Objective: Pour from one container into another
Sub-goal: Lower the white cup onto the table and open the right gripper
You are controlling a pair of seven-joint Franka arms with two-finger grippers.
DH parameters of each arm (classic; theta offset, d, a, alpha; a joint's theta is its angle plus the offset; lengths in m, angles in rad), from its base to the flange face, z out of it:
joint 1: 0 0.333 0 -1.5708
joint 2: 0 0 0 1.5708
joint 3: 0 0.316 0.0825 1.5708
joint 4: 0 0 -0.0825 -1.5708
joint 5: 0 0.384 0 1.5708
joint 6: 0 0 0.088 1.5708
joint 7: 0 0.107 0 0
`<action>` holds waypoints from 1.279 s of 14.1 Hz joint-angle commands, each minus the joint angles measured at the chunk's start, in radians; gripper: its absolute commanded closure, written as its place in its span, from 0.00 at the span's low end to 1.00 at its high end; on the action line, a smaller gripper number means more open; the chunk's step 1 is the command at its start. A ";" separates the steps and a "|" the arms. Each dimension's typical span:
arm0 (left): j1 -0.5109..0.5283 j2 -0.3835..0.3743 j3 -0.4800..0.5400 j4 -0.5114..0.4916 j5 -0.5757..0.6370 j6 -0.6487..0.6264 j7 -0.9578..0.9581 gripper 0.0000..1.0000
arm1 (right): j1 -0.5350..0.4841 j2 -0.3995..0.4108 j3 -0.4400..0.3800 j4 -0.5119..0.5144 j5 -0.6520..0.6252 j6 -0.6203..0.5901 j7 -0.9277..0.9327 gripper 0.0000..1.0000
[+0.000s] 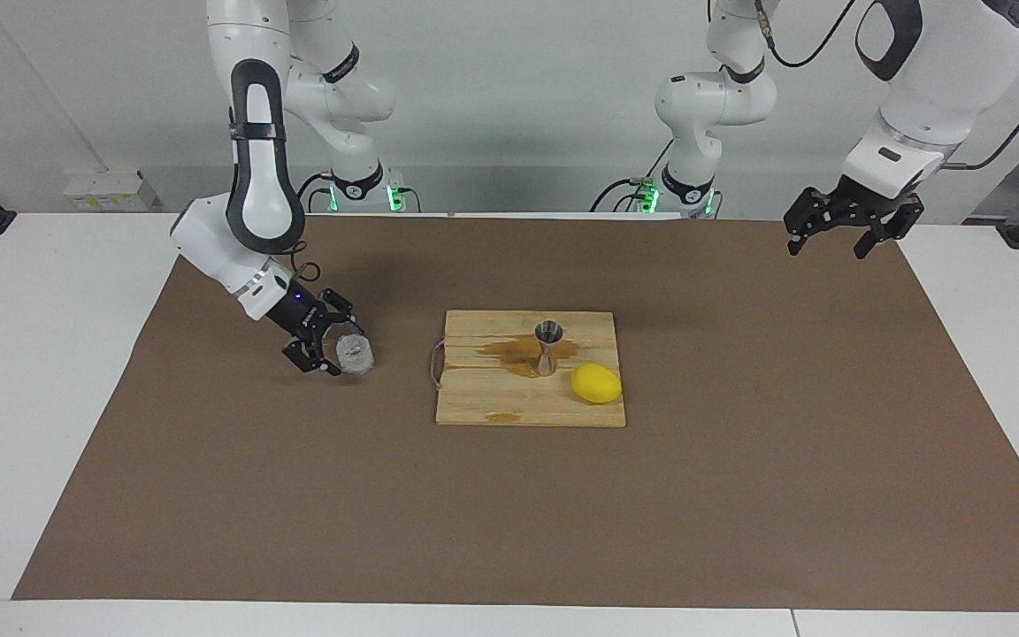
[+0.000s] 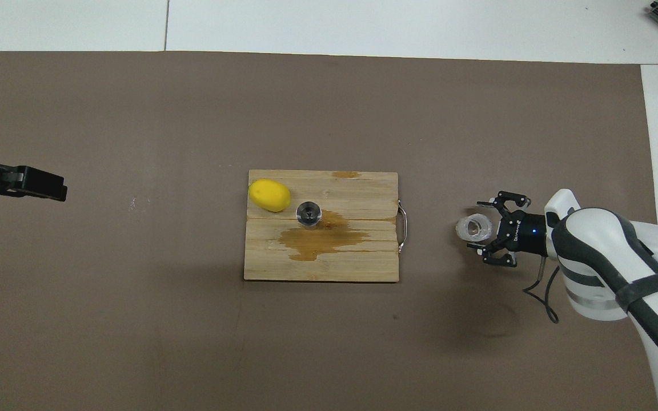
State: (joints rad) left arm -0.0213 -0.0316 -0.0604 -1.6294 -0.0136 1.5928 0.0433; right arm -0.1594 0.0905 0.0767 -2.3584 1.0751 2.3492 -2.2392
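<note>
the glass tumbler (image 1: 355, 355) stands upright on the brown mat toward the right arm's end, beside the cutting board (image 1: 483, 407). the right gripper (image 1: 325, 344), fingers spread, flanks it without gripping. the steel jigger (image 1: 548, 348) stands upright on the board amid spilled liquid (image 1: 509, 352). the left gripper (image 1: 853, 230), spread, waits over the mat's edge.

Right arm: comes in from its base, elbow high, forearm angled steeply down toward the table. Right gripper (image 1: 325, 347) low at the mat, wrist tilted, fingers spread apart, pointing toward 9 o'clock in the overhead view (image 2: 484, 231).

Left arm: waits raised at its own end of the table. Left gripper (image 1: 835, 242) hangs in the air, fingers spread and pointing down; in the overhead view it points toward 3 o'clock (image 2: 49, 187).
</note>
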 commanded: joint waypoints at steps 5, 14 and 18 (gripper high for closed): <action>-0.019 -0.004 0.010 -0.015 -0.002 0.019 -0.025 0.00 | -0.035 -0.094 0.006 -0.013 -0.139 -0.062 0.140 0.00; -0.023 -0.004 0.010 -0.015 0.000 0.021 -0.025 0.00 | 0.001 -0.198 0.018 0.053 -0.378 -0.123 0.637 0.00; -0.022 -0.005 0.010 -0.015 0.015 0.021 -0.002 0.00 | 0.054 -0.209 0.018 0.137 -0.507 -0.148 0.889 0.00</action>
State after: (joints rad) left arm -0.0234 -0.0293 -0.0640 -1.6294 -0.0126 1.5945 0.0324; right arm -0.1157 -0.1110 0.0928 -2.2661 0.6398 2.2371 -1.4725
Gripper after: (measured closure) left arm 0.000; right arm 0.000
